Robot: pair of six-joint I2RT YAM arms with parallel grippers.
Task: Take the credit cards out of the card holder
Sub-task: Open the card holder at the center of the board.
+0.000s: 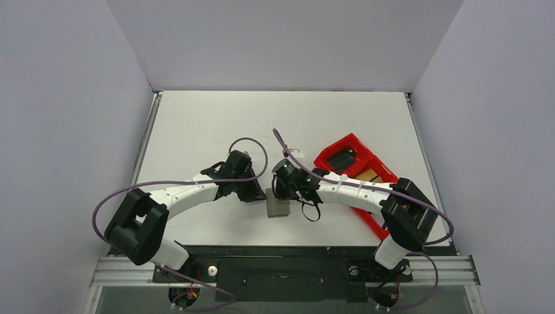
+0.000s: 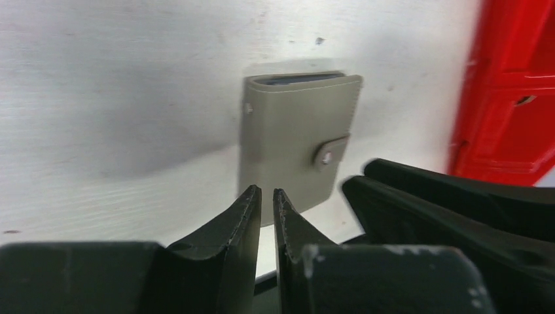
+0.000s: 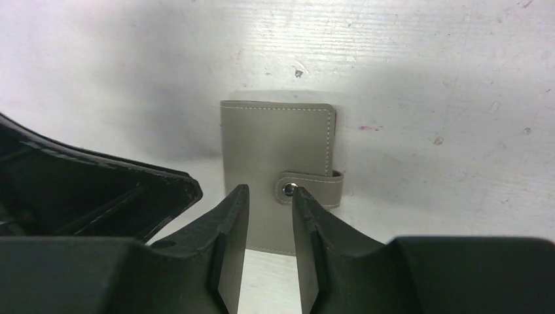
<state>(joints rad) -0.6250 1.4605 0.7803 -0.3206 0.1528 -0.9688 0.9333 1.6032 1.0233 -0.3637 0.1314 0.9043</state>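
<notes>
The card holder [image 1: 277,207] lies flat on the table between both arms, folded closed, taupe-grey side up. Its small tab [image 3: 314,186] is snapped down. In the left wrist view the card holder [image 2: 298,140] shows a dark inner edge at its far side. No credit cards show at the holder. My left gripper [image 2: 266,191] hovers at the holder's near edge, jaws nearly together and empty. My right gripper [image 3: 269,190] sits over the holder [image 3: 275,150] next to the snap, slightly open and empty.
A long red plastic tray [image 1: 340,147] lies just right of the holder, under the right arm. It holds a black block [image 1: 341,159] and a flat tan piece [image 1: 370,175]. The two grippers [image 1: 256,195] [image 1: 283,191] are very close together.
</notes>
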